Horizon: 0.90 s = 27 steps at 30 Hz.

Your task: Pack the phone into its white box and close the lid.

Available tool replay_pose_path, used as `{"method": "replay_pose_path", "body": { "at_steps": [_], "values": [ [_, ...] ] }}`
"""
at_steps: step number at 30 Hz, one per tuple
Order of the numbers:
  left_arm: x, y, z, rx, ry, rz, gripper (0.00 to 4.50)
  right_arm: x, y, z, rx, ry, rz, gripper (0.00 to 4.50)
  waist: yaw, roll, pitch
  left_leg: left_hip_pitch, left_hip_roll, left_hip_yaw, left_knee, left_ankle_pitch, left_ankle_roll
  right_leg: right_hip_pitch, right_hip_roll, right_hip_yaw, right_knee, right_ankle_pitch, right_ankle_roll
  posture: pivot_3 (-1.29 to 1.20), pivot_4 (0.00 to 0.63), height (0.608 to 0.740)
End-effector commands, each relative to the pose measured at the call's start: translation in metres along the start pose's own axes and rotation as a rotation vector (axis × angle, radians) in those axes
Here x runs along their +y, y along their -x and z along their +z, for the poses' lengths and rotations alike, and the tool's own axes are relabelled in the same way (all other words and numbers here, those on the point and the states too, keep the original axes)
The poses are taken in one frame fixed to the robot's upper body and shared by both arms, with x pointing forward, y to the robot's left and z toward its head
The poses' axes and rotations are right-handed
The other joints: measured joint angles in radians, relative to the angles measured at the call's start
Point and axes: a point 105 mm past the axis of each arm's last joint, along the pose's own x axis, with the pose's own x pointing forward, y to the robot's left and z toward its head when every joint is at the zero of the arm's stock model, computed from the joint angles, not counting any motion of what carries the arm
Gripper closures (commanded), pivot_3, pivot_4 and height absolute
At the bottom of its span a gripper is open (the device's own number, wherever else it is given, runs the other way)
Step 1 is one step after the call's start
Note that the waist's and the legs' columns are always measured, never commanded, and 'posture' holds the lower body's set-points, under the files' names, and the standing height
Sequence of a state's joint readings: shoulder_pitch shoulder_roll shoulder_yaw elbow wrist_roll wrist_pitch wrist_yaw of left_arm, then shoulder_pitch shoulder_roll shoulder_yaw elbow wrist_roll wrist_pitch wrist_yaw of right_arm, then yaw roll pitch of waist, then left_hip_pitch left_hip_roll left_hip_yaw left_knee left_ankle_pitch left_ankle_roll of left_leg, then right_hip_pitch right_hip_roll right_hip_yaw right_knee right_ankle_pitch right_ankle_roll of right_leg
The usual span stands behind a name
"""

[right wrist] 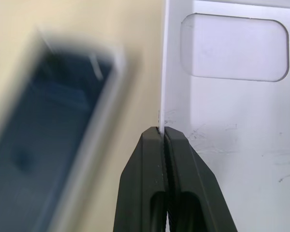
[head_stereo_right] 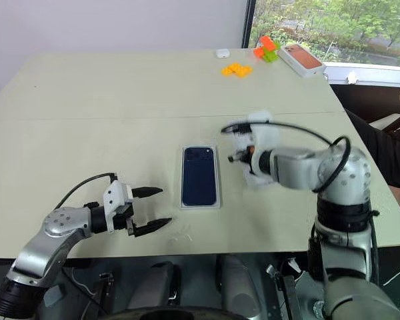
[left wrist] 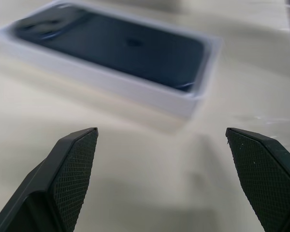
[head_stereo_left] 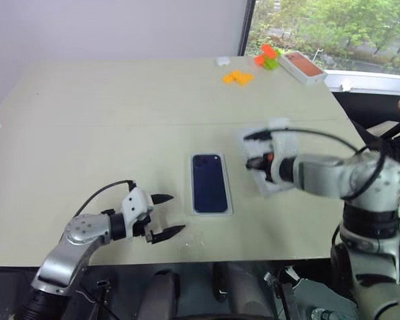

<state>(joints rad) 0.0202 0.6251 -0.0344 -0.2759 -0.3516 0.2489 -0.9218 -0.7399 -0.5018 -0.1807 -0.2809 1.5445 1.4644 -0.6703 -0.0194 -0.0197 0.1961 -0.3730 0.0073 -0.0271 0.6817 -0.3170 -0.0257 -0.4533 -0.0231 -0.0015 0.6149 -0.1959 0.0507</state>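
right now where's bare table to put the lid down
Bare: the wide stretch between the white box and the orange pieces, and the table's left half beyond the left gripper. Crowded: right of the box, where the right gripper pinches the white lid.

beige table (head_stereo_left: 120, 107), white wall (head_stereo_left: 107, 27), leafy window (head_stereo_left: 333, 27)

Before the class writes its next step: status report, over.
Left gripper open, empty. Right gripper shut on white box lid. Phone in white box, uncovered.
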Motion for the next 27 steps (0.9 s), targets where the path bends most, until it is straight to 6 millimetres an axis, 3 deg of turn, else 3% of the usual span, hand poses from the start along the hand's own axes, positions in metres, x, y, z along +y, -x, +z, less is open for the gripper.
{"method": "replay_pose_path", "body": {
  "at_steps": [1,4,7,12,15,21,26,27],
  "values": [
    [0.022,0.012,0.014,-0.033,-0.029,0.084,0.00,0.048,0.014,0.022,-0.122,-0.224,0.335,4.47,0.003,-0.001,0.000,0.000,0.002,0.000,0.000,-0.001,0.002,0.000,0.002,0.000,0.000,0.000,0.000,0.00,0.150,0.740],
    [0.038,0.018,0.015,-0.019,-0.043,0.134,0.00,0.079,0.012,0.019,-0.126,-0.374,0.521,4.47,0.002,-0.001,0.000,-0.001,0.005,0.001,0.000,-0.004,0.007,0.000,0.004,0.000,-0.001,0.002,-0.004,0.00,0.150,0.740],
    [0.054,0.024,0.021,-0.011,-0.059,0.184,0.00,0.104,-0.004,0.017,-0.113,-0.615,0.635,4.47,-0.003,0.000,0.000,-0.001,0.006,0.002,0.000,-0.005,0.009,-0.003,0.005,0.004,0.000,0.002,-0.004,0.00,0.150,0.740],
    [0.069,0.029,0.029,-0.003,-0.080,0.244,0.00,0.126,-0.023,0.010,-0.032,-0.859,0.707,4.47,0.000,0.000,-0.001,-0.001,0.008,0.006,0.000,-0.005,0.009,-0.007,0.007,0.008,0.002,0.004,-0.006,0.00,0.150,0.740],
    [0.071,0.032,0.031,0.005,-0.084,0.254,0.00,0.140,-0.028,0.003,0.025,-0.883,0.739,4.47,-0.001,0.000,0.000,-0.001,0.008,0.007,0.000,-0.005,0.008,-0.007,0.007,0.008,0.002,0.004,-0.007,0.00,0.150,0.740],
    [0.064,0.028,0.039,0.006,-0.092,0.256,0.00,0.138,-0.047,-0.039,0.186,-0.964,0.624,4.47,-0.001,0.000,-0.001,-0.002,0.008,0.008,0.000,-0.005,0.009,-0.007,0.006,0.009,0.001,0.004,-0.007,0.00,0.150,0.740],
    [0.060,0.021,0.044,-0.002,-0.089,0.244,0.00,0.129,-0.051,-0.036,0.180,-0.988,0.599,4.47,-0.005,0.000,-0.001,0.000,0.008,0.009,0.000,-0.005,0.009,-0.007,0.006,0.011,0.001,0.004,-0.007,0.00,0.150,0.740],
    [0.058,0.018,0.045,-0.005,-0.086,0.237,0.00,0.127,-0.052,-0.036,0.175,-0.987,0.593,4.21,-0.005,0.000,-0.001,0.000,0.008,0.009,0.000,-0.005,0.009,-0.007,0.007,0.012,0.002,0.004,-0.007,0.00,0.150,0.740]
  ]
}}
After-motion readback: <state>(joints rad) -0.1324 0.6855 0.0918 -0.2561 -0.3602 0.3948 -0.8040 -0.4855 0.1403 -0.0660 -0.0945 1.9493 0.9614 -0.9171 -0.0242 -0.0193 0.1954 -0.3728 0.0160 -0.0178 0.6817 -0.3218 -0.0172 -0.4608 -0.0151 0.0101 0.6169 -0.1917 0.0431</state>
